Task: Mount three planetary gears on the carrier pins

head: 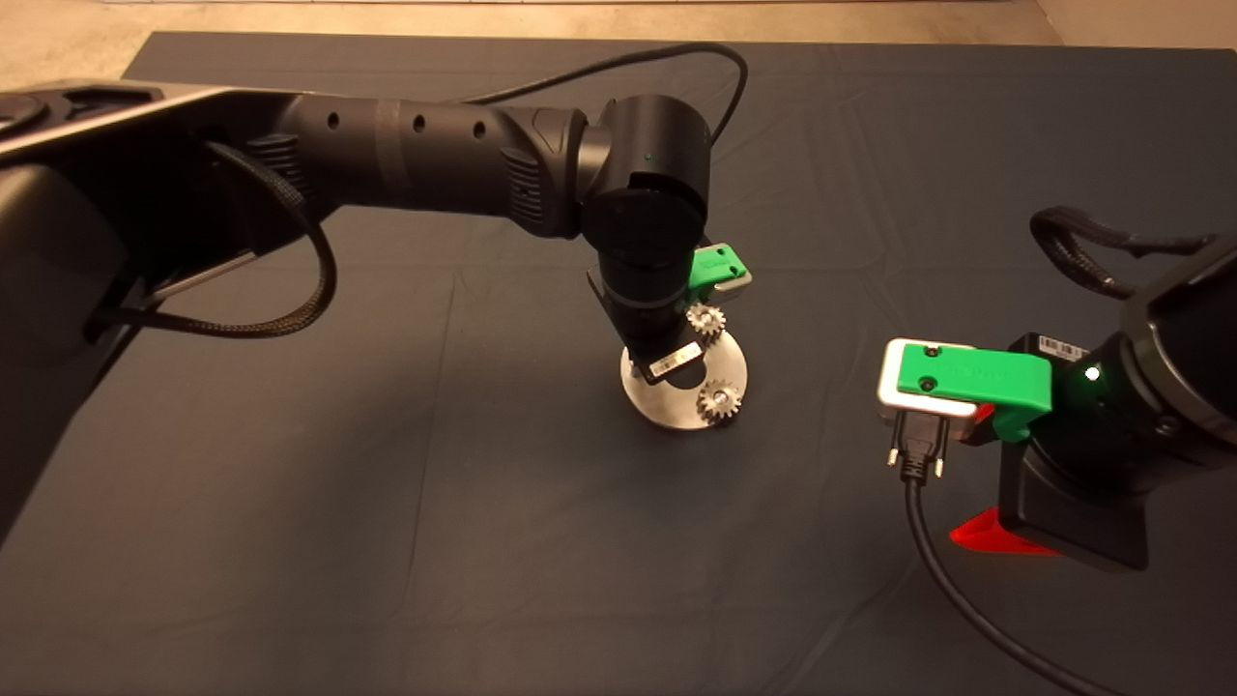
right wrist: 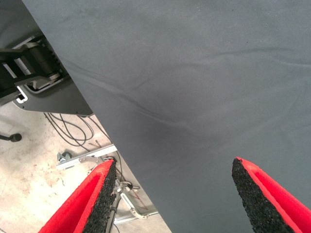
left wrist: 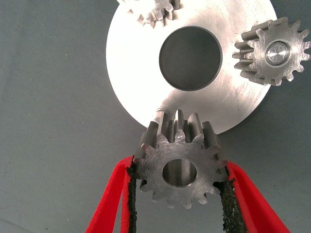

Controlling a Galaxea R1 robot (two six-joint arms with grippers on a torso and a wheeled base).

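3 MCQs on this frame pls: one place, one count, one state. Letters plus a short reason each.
1. Where is the left gripper?
A. over the disc
B. parked at the mat's edge
C. off the table

2. How many planetary gears already sit on carrier pins?
A. none
B. two
C. three

3. What state is the right gripper in?
A. shut on a gear
B. open, holding nothing
C. shut on a cable

Answers:
1 A: the head view shows it above the disc.
2 B: two seated gears; the third gear is clamped between the pads.
3 B: its fingers stand apart over the mat.
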